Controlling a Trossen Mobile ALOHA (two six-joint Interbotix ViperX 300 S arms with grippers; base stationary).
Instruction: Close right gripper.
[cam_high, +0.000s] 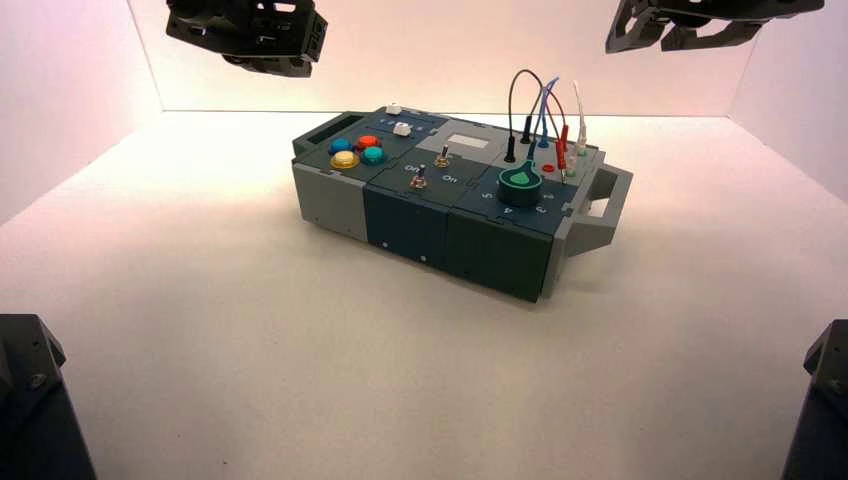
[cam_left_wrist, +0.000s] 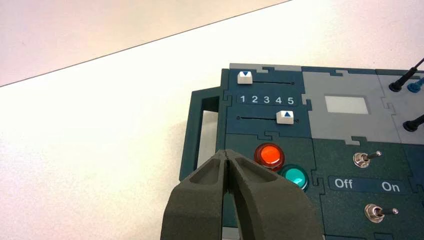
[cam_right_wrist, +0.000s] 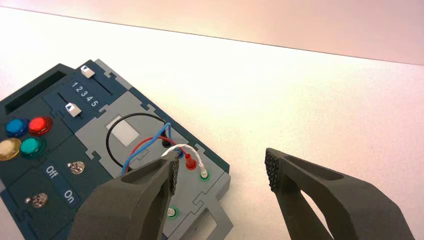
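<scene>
While the box (cam_high: 455, 205) sits turned at an angle on the white worktop (cam_high: 250, 330), both arms hang high above its far side. The right hand (cam_right_wrist: 222, 172) is spread wide, its two dark fingers (cam_right_wrist: 150, 192) well apart and nothing between them; in the high view it shows at the top right (cam_high: 690, 25), above and behind the end of the box with the grey handle (cam_high: 605, 205) and the looping wires (cam_high: 545, 110). Its own wrist view has the wires, plugged into sockets, just beyond one fingertip, with bare worktop under the other.

The left hand (cam_left_wrist: 227, 155) is pinched together, fingertips touching and gripping nothing. It hangs at the top left of the high view (cam_high: 250, 30), above the end with the coloured buttons. From its wrist view the red button (cam_left_wrist: 269, 155) and teal button (cam_left_wrist: 294, 176) lie just past its tips, and two white sliders (cam_left_wrist: 285, 116) flank a scale marked 1 to 5, one at 1 and the other near 5.
</scene>
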